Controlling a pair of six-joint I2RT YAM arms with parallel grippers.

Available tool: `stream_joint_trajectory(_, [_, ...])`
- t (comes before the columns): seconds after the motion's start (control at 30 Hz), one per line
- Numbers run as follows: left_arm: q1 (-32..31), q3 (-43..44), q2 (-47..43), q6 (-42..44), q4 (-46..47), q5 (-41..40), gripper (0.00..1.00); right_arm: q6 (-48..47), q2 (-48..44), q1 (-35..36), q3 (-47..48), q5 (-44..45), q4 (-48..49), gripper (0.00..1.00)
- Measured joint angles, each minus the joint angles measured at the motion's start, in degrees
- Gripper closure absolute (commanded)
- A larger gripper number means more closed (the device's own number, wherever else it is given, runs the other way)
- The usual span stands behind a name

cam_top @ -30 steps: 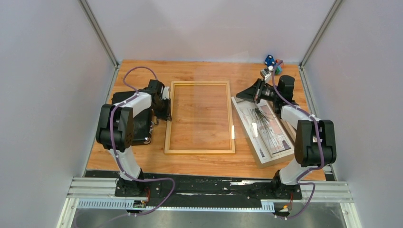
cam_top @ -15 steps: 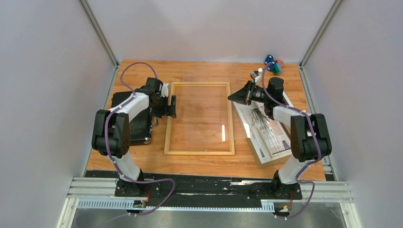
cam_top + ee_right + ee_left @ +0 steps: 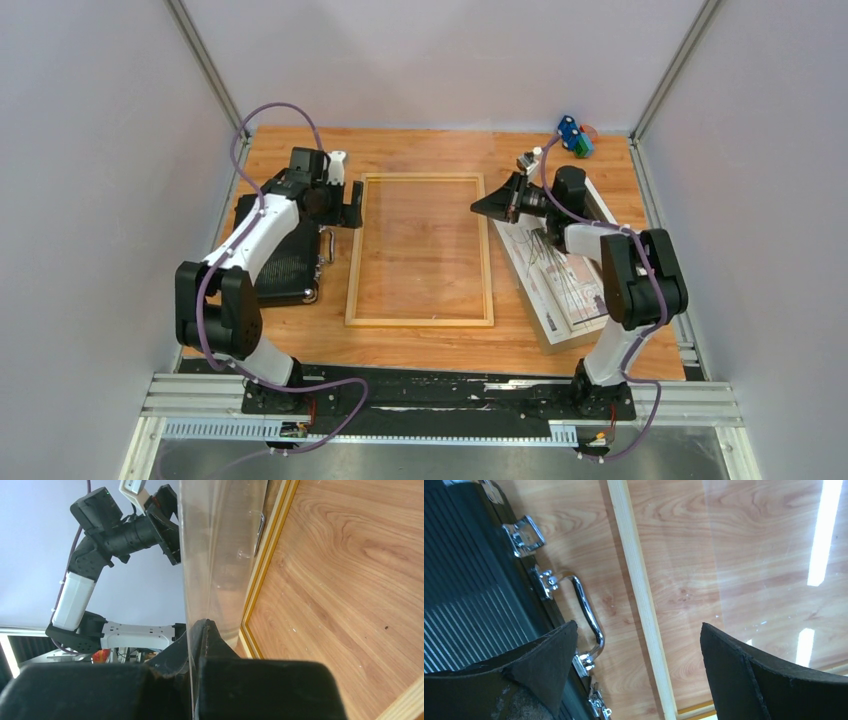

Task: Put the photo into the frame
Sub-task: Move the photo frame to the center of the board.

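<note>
Table point(image 3: 430, 150): wood-grain surface; it carries every item listed below.
Frame point(image 3: 419, 321): lies flat at the centre of the table, long sides running 12 to 6 o'clock. Bare wood shows through its opening, and no print is inside it.
Photo point(image 3: 560, 290): lies flat at 3 o'clock of the frame, just beside the frame's right rail and outside it. The right arm partly covers it.
Clear pane point(image 3: 220, 555): in the right wrist view, the whole pane is held in the air above the frame.
Right tool point(image 3: 478, 208): fingers pressed together, pinching the clear pane at its edge, near the 1 o'clock corner of the frame.
Left tool point(image 3: 636, 630): fingers spread wide and holding nothing. It hangs above the frame's left rail, near the 11 o'clock corner.
Black case point(image 3: 275, 255): at 9 o'clock of the frame, chrome handle and latches facing the frame. It is not part of the task.
Small coloured items point(image 3: 573, 135): at the 1 o'clock corner of the table, well apart from the work.
Done, as judged: the frame is open, with the pane gripped at one edge.
Left, as judged: clear the pane, pick up the photo, seat it inside the rails, then close the frame. The main step has not yet begun.
</note>
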Motion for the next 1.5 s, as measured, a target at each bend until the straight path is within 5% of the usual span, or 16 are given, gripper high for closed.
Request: stream_joint_trajectory(1.5, [1.55,-0.74,-6.62,8.31,5.2,-3.45,0.0,11.32,8.07,9.53,-5.81,11.47,20.57,1.0])
